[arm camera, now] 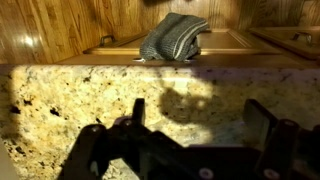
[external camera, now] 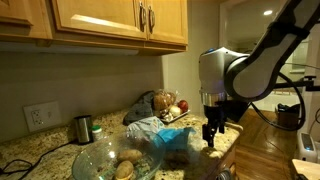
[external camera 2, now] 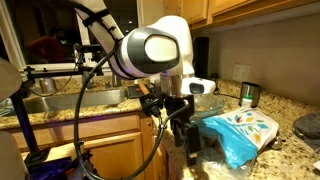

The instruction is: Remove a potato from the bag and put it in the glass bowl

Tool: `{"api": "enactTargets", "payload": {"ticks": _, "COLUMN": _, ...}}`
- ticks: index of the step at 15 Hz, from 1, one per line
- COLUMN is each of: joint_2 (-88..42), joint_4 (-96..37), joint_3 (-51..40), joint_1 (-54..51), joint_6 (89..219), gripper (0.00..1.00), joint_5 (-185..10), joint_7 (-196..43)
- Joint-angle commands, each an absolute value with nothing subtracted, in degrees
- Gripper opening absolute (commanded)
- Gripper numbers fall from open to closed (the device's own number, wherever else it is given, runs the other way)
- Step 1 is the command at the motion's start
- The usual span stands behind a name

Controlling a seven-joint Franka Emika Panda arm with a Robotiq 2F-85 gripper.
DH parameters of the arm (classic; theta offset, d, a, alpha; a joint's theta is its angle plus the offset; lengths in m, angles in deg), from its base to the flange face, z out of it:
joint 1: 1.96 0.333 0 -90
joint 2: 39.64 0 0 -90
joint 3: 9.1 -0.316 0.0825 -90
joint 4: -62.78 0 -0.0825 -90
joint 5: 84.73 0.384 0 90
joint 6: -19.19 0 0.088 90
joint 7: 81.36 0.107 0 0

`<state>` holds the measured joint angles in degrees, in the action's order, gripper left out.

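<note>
The black two-fingered Robotiq gripper (external camera: 213, 135) hangs just beside the crumpled blue-and-white plastic bag (external camera: 168, 135) on the speckled granite counter (external camera: 30, 155), at the end of the bag farthest from the clear glass bowl (external camera: 90, 158). In the wrist view the gripper (arm camera: 198, 118) has its fingers (arm camera: 135, 115) spread apart, with nothing but bare granite between them, so it carries no potato. From the opposite side, an exterior view shows the gripper (external camera 2: 192, 148) low near the counter's front edge, with the bag (external camera 2: 238, 130) lying just behind it; whether a fingertip touches the plastic cannot be told. The bowl sits on the other side of the bag from the gripper, and pale rounded lumps (external camera: 125, 170) show through its wall. They are potatoes. No potato is visible loose on the counter or poking from the bag, so any remaining ones are presumably hidden inside it. My judgement is that the task is at one of two points. Either a potato from the bag already rests in the bowl and the work is nearly done, or the reach into the bag, the grasp, the carry across and the release into the bowl are all left to do.
</note>
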<state>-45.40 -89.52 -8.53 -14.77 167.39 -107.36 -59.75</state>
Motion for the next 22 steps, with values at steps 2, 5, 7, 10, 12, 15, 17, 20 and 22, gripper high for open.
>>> {"api": "enactTargets", "payload": {"ticks": 2, "joint_2": -44.2, "joint_4": -88.9, "joint_3": -6.6, "joint_1": -13.9, "joint_6": 171.8, "gripper": 1.0, "joint_5": -107.1, "joint_7": -58.3}}
{"api": "enactTargets", "payload": {"ticks": 5, "joint_2": -43.7, "joint_4": -88.2, "joint_3": -6.3, "joint_1": -13.7, "joint_6": 174.0, "gripper": 1.0, "joint_5": -105.8, "joint_7": -58.6}}
{"api": "enactTargets", "payload": {"ticks": 7, "joint_2": -42.9, "joint_4": -87.5, "joint_3": -6.4, "joint_1": -13.4, "joint_6": 175.0, "gripper": 1.0, "joint_5": -104.5, "joint_7": -59.1}}
{"api": "enactTargets", "payload": {"ticks": 10, "joint_2": -40.9, "joint_4": -86.2, "joint_3": -6.6, "joint_1": -12.5, "joint_6": 176.2, "gripper": 1.0, "joint_5": -102.8, "joint_7": -59.7}}
{"api": "enactTargets", "payload": {"ticks": 12, "joint_2": -39.4, "joint_4": -85.3, "joint_3": -6.5, "joint_1": -12.0, "joint_6": 176.3, "gripper": 1.0, "joint_5": -104.6, "joint_7": -58.4}}
{"api": "enactTargets", "payload": {"ticks": 15, "joint_2": -37.1, "joint_4": -83.8, "joint_3": -5.8, "joint_1": -10.9, "joint_6": 176.2, "gripper": 1.0, "joint_5": -106.5, "joint_7": -57.8}}
{"api": "enactTargets", "payload": {"ticks": 17, "joint_2": -35.8, "joint_4": -83.3, "joint_3": -5.2, "joint_1": -10.2, "joint_6": 176.6, "gripper": 1.0, "joint_5": -106.3, "joint_7": -58.1}}
{"api": "enactTargets", "payload": {"ticks": 20, "joint_2": -34.4, "joint_4": -82.7, "joint_3": -4.7, "joint_1": -8.9, "joint_6": 177.5, "gripper": 1.0, "joint_5": -104.0, "joint_7": -59.1}}
{"api": "enactTargets", "payload": {"ticks": 22, "joint_2": -34.4, "joint_4": -82.3, "joint_3": -4.4, "joint_1": -8.1, "joint_6": 178.1, "gripper": 1.0, "joint_5": -102.2, "joint_7": -59.5}}
